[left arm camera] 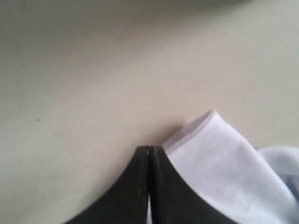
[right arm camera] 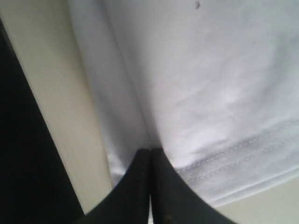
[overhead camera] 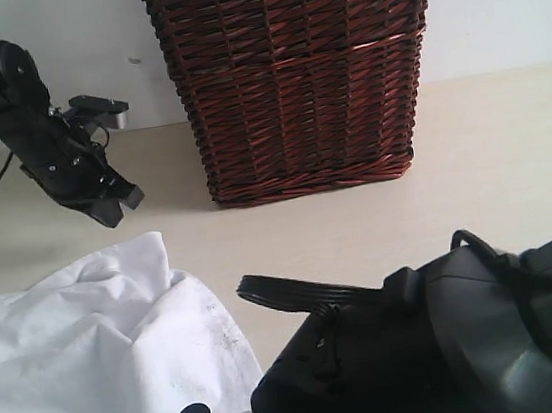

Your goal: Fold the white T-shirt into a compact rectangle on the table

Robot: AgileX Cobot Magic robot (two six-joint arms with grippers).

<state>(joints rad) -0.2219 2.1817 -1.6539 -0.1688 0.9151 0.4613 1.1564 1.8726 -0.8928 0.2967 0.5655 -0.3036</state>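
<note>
The white T-shirt (overhead camera: 75, 372) lies crumpled on the table (overhead camera: 512, 157) at the lower left, no lettering showing. My left gripper (overhead camera: 120, 207) hangs shut just above the shirt's far corner. In the left wrist view its jaws (left arm camera: 149, 148) are pressed together over bare table, beside a hemmed corner of the T-shirt (left arm camera: 224, 163). My right gripper (right arm camera: 150, 150) is shut, tips down on the T-shirt (right arm camera: 210, 84) close to its stitched hem. A crease runs up to the tips, and no cloth shows between the jaws. The right arm (overhead camera: 425, 349) fills the lower foreground.
A tall dark wicker basket (overhead camera: 301, 82) stands at the back centre on the table. A black cable loop (overhead camera: 297, 295) sticks out from the right arm toward the shirt. Bare table lies to the right of the basket and between basket and shirt.
</note>
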